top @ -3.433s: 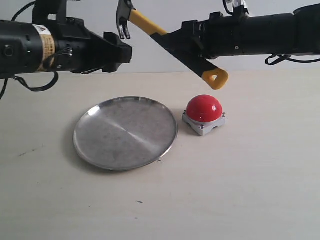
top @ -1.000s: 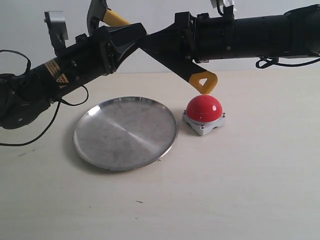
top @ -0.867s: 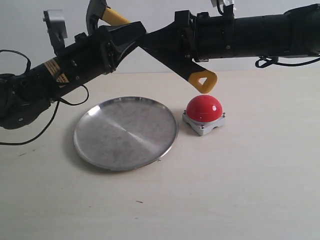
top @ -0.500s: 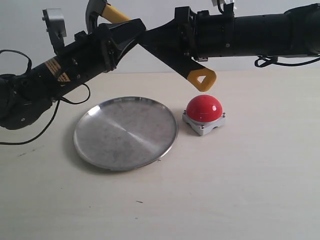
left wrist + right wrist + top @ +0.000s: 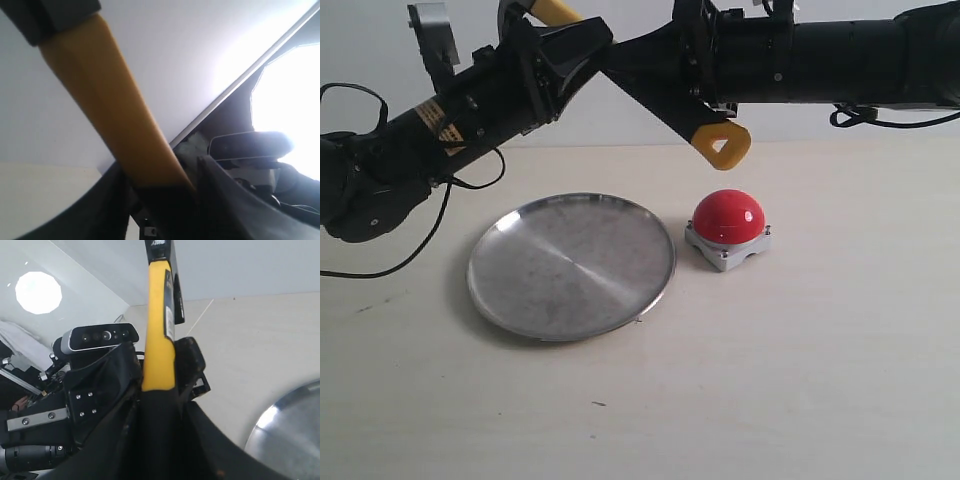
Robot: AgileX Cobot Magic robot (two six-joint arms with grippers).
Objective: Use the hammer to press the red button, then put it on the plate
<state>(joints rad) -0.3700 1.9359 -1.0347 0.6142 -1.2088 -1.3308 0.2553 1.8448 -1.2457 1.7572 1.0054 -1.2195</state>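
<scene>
1. The hammer (image 5: 665, 100) is held in the air, slanted. Its head end is up at the far left and its yellow looped end (image 5: 705, 138) is lower, toward the right.
2. The looped end hangs above the red button (image 5: 728, 215) and clear of it; no contact is seen.
3. The button sits on the table (image 5: 820, 350) just right of the plate (image 5: 570, 265). Nothing lies on the plate.
4. The right pincer (image 5: 688, 62) is clamped on the black part of the handle. In the right wrist view the handle runs straight out between its two fingers.
5. The left pincer (image 5: 582, 45) is set around the yellow part of the handle near the head, one finger on each side. Whether those fingers are pressed onto the handle or only flank it cannot be told.
6. The step in hand is judged to be a handover from the right arm to the left, since both pincers are at the one handle.
7. Whether the button has been pressed cannot be read from the scene.
8. If the press is done, a firm hold by the left pincer is called for next, followed by release from the right pincer.
9. The hammer is then to be lowered to the left and laid flat inside the plate's rim.
10. If the press is not done, the hammer is first to be brought down onto the red dome.
</scene>
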